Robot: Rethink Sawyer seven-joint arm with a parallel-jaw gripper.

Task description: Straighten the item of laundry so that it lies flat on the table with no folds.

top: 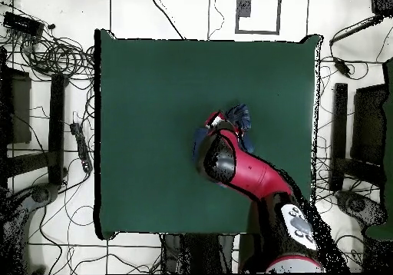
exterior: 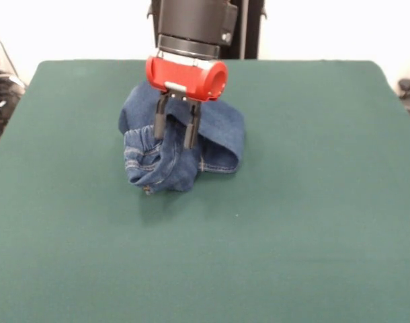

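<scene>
**Jeans bunched under the gripper: grasp stage**

Jeans lie in a crumpled heap on the table, nearer its far edge than its near edge in the front view and roughly midway between the two side edges. The denim is folded over itself several times; a stitched hem or waistband section faces the near edge, and one fold loops out toward the right side of the heap.

The gripper hangs directly over the heap, with its two dark fingers pointing down. The jaws stand wide apart, with a raised ridge of denim between them. They have not closed on the cloth. In the overhead view the arm covers most of the garment, and only a small blue part shows beside the wrist.

Judged step: taking hold of a fold at the top of the pile. No part of the garment is flat yet, so the task is at an early stage.

Next move requirement: a secure pinch on one layer only, then a lift and a pull toward open table so the folds can drop out.
</scene>
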